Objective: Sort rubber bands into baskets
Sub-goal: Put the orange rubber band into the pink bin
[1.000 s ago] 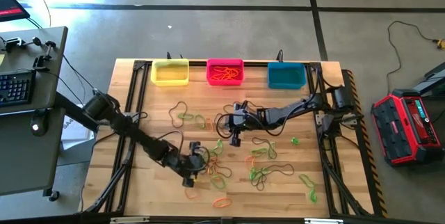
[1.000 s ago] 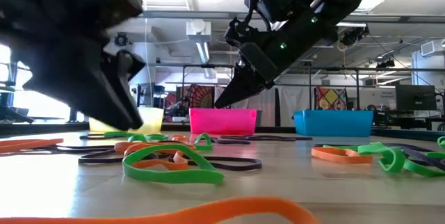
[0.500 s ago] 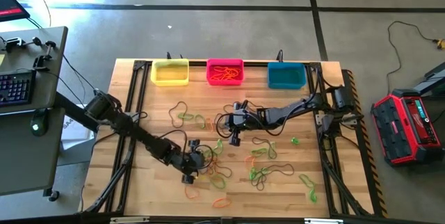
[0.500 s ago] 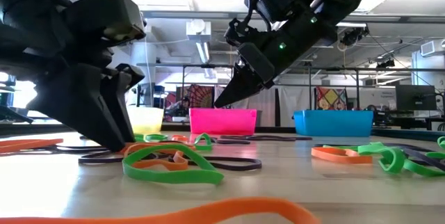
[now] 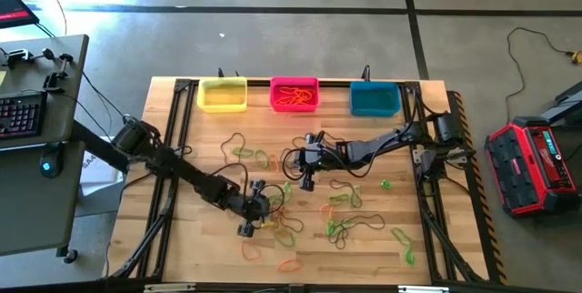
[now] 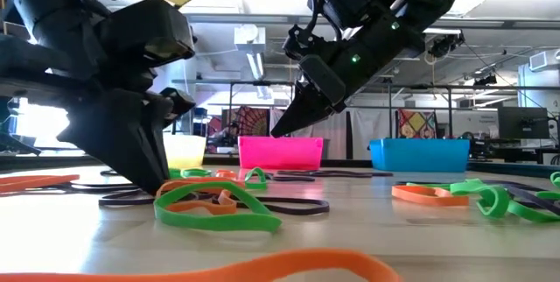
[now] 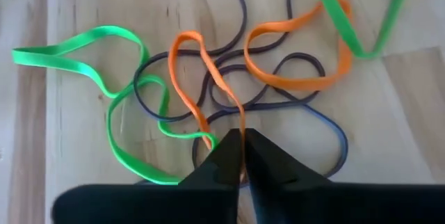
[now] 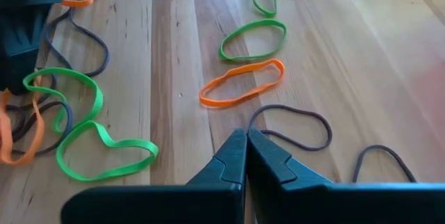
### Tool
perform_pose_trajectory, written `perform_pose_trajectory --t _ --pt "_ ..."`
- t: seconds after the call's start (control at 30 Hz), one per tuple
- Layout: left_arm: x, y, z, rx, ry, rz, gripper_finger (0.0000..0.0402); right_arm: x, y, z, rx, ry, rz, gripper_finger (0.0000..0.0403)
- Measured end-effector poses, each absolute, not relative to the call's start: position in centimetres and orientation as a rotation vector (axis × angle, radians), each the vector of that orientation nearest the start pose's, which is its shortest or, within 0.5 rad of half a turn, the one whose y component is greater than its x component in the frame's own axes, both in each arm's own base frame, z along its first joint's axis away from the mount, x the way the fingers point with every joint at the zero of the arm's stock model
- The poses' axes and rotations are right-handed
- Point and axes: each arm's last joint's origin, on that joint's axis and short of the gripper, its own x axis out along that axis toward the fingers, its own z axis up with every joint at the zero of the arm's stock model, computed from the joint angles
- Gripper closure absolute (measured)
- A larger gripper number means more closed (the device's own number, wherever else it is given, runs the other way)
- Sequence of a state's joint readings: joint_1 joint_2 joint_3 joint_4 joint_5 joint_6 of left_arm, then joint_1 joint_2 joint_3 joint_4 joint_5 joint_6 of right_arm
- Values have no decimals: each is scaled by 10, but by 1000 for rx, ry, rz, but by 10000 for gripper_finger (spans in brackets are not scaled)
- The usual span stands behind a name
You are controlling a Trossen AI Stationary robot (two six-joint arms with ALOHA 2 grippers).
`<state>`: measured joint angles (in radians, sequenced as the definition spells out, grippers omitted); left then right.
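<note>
- High view: wooden slatted table (image 5: 209, 247) with three small rectangular plastic baskets in a row along its far edge: yellow basket (image 5: 222, 95), pink-magenta basket (image 5: 295, 95) (orange loops inside), teal-blue basket (image 5: 374, 99).
- Thin floppy rubber bands (image 5: 341, 227), green, orange and dark, lie scattered over the middle and near part of the table.
- Left gripper (image 5: 261, 212): down in a tangle of bands, fingers together, pinching a thin orange rubber band (image 7: 208, 85) at its near end; green and dark loops overlap it.
- Right gripper (image 5: 307, 182): poised above the table centre, fingers pressed together, nothing between them; an orange loop (image 8: 242, 83) lies just ahead.
</note>
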<state>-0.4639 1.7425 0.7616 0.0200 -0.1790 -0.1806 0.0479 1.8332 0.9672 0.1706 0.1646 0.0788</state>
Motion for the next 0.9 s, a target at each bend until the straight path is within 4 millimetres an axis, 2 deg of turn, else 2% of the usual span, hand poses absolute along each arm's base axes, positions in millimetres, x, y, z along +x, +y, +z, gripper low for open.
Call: perform_pose_trajectory --t 0.2,0.47,0.7,0.9 --pt "277 -127 124 64 928 -205 400 367 12 149 2 688 -141 402" --pt "279 -101 168 -81 807 -134 401 367 15 149 1 680 -133 402" --pt "275 -51 200 -132 740 -2 401 367 15 150 28 675 -143 402" --pt "275 4 214 -115 671 139 401 367 14 150 33 669 -159 402"
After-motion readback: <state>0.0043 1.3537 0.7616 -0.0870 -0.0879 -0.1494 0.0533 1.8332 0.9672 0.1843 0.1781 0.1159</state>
